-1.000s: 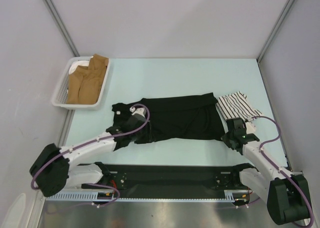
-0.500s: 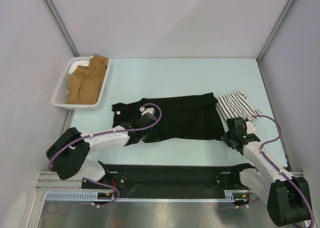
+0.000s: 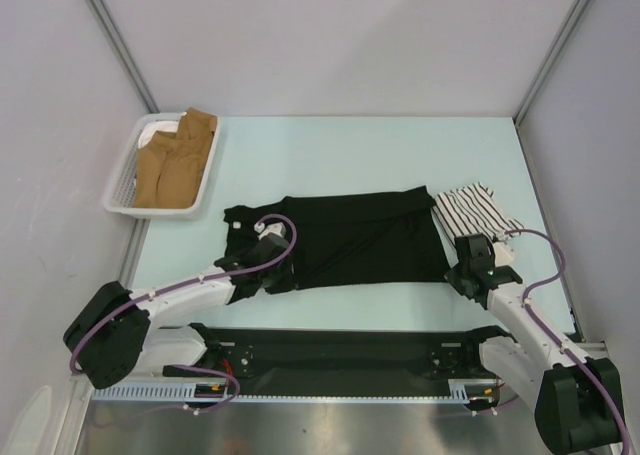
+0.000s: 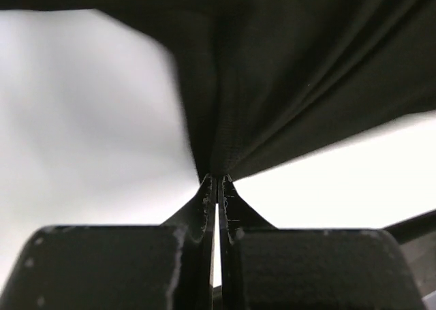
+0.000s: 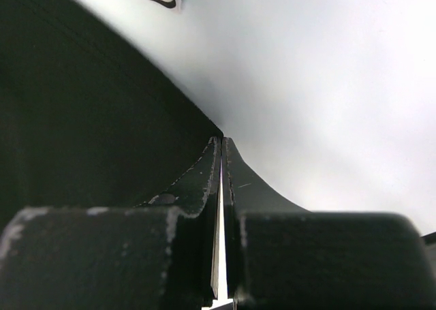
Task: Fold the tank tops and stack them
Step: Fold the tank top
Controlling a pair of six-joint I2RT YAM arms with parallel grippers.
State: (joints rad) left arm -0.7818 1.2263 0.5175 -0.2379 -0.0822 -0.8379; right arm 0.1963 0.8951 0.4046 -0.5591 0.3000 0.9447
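— The left gripper has drawn back toward the near edge since half a second ago, and its jaws, parted then, have come together.
— On what?
— On the black tank top. From the left wrist, a fold of it is pinched between the tips and fans out ahead of and above them.
— And the right gripper?
— Clenched too. The black cloth's edge runs right into its tips, and the cloth lies to their left on the table.
— The striped tank top?
— Bunched just beyond the right jaws, touching the black one's far right corner.
— Anything else?
— A white basket holding tan clothes, well beyond and left of the left jaws.
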